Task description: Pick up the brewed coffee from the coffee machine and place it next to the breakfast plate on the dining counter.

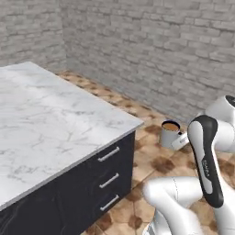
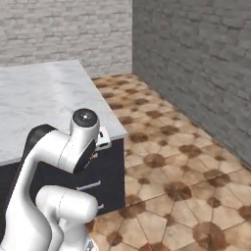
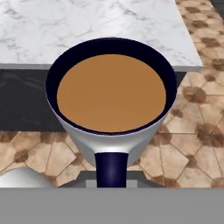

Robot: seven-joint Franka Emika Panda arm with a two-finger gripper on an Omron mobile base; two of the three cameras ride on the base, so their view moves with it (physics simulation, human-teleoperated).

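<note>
The brewed coffee (image 1: 170, 132) is a grey mug with brown liquid up to its rim, hanging in the air over the tiled floor just past the corner of the dining counter (image 1: 55, 114). My gripper (image 1: 180, 140) is shut on the mug's handle. In the hand view the mug (image 3: 111, 94) is seen from above with its dark handle (image 3: 111, 168) toward the camera, and the white marble top (image 3: 87, 22) lies behind it. My fingertips show on both sides of the handle there. The coffee machine and the breakfast plate are out of view.
Dark drawers with silver handles (image 1: 109, 180) run under the marble top (image 2: 44, 98). Grey brick walls (image 1: 160, 50) stand behind and to the right. Brown tiled floor (image 2: 186, 162) stretches open between the counter corner and the walls.
</note>
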